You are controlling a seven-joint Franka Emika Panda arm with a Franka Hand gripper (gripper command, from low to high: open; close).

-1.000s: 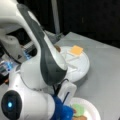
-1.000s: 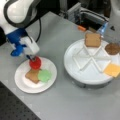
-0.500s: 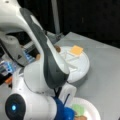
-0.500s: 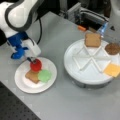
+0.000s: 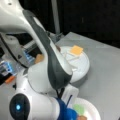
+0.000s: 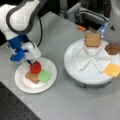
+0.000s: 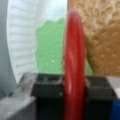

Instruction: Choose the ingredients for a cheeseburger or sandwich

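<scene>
My gripper [image 6: 32, 61] is shut on a red disc [image 6: 35, 67], one ingredient, held on edge just over the white plate [image 6: 23, 83] at a front view's left. In the wrist view the red disc [image 7: 73, 50] stands edge-on between the dark fingers [image 7: 47, 87]. Below it lie a green disc [image 7: 50, 47] and a tan toast square [image 7: 102, 37]. On the plate the toast [image 6: 31, 77] and green disc [image 6: 45, 75] lie side by side and overlap a little, the beginnings of the sandwich. I cannot tell whether the red disc touches them.
A white segmented tray [image 6: 87, 75] at a front view's right holds a toast square [image 6: 93, 40], a dark patty [image 6: 112, 48] and a yellow cheese square [image 6: 113, 70]. In a front view my arm [image 5: 50, 62] hides most of the tray [image 5: 82, 67]; the cheese [image 5: 76, 50] shows.
The gripper has come down and a little right with the red disc, closer to the toast and green disc on the plate. The tray's pieces have not moved.
</scene>
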